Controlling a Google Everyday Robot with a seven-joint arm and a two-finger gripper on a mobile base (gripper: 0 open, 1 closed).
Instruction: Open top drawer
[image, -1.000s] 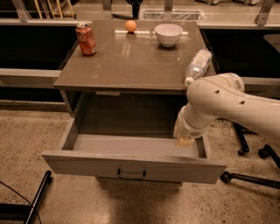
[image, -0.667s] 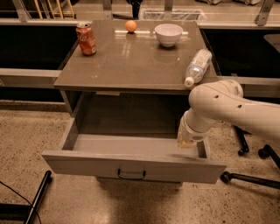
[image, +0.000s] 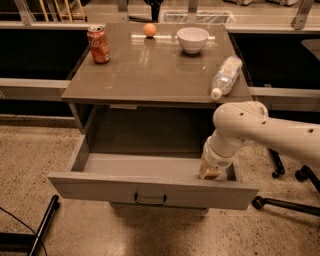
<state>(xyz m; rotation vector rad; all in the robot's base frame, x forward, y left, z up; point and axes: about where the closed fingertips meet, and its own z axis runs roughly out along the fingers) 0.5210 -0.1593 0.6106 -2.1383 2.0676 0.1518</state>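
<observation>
The top drawer (image: 100, 187) stands pulled far out from the grey-brown cabinet. Its flat front panel faces me with a small dark bar handle (image: 150, 200) at its centre. Its plain grey interior (image: 135, 165) holds nothing that I can see. My white arm comes in from the right, and my gripper (image: 210, 172) hangs down inside the drawer's right front corner, just behind the front panel. The gripper's tip is partly hidden by the panel's top edge. No other drawer front shows.
On the cabinet top (image: 150, 75) stand a red soda can (image: 98, 44), an orange (image: 149, 30) and a white bowl (image: 192, 39); a plastic bottle (image: 226, 76) lies near the right edge. Chair castors (image: 280, 171) are at the right. A black bar (image: 42, 226) lies on the floor at lower left.
My arm has sunk a little, bringing the gripper lower into the drawer's right front corner. The drawer has stayed open at the same place.
</observation>
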